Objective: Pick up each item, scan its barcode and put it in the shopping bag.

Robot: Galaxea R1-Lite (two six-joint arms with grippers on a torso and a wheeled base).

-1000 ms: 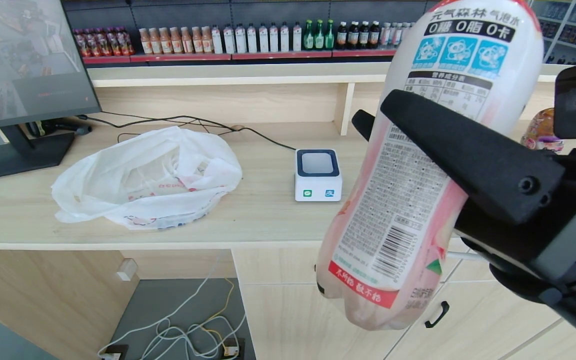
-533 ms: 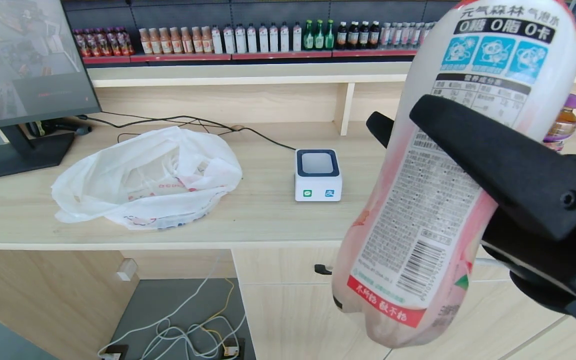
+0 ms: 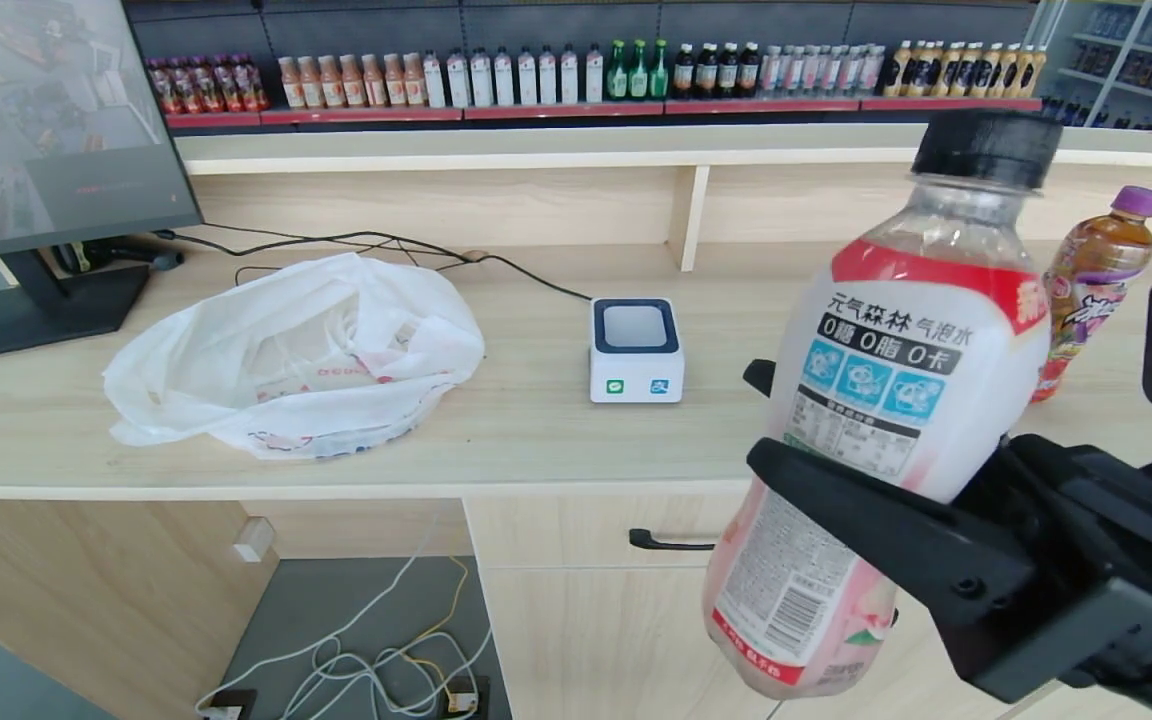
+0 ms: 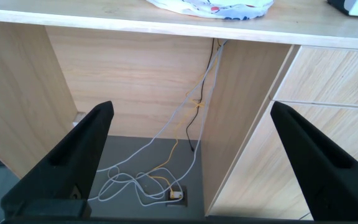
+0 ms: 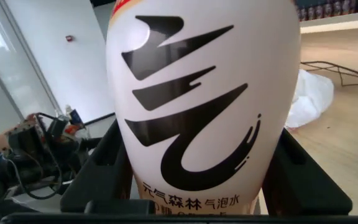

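My right gripper (image 3: 771,420) is shut on a pink-and-white labelled bottle (image 3: 886,450) with a black cap, held nearly upright at the right, out over the counter's front edge. Its barcode sits low on the side facing the head camera. In the right wrist view the bottle (image 5: 197,106) stands between the two black fingers (image 5: 104,168). A white scanner box (image 3: 636,350) with a dark top stands mid-counter. The white shopping bag (image 3: 296,355) lies open to its left. A purple-capped bottle (image 3: 1086,290) stands at the far right. My left gripper (image 4: 191,112) hangs open just above counter height.
The wooden counter (image 3: 536,440) has a raised back ledge. A monitor (image 3: 46,130) stands at the far left, with cables running behind the bag. A shelf of drinks (image 3: 536,75) lines the back wall. Loose cables (image 3: 366,660) lie on the floor beside drawers with black handles (image 3: 666,543).
The right gripper has dropped and drawn away from the head camera with the bottle, which now stands more upright with its cap showing. The purple-capped bottle has come into sight behind it.
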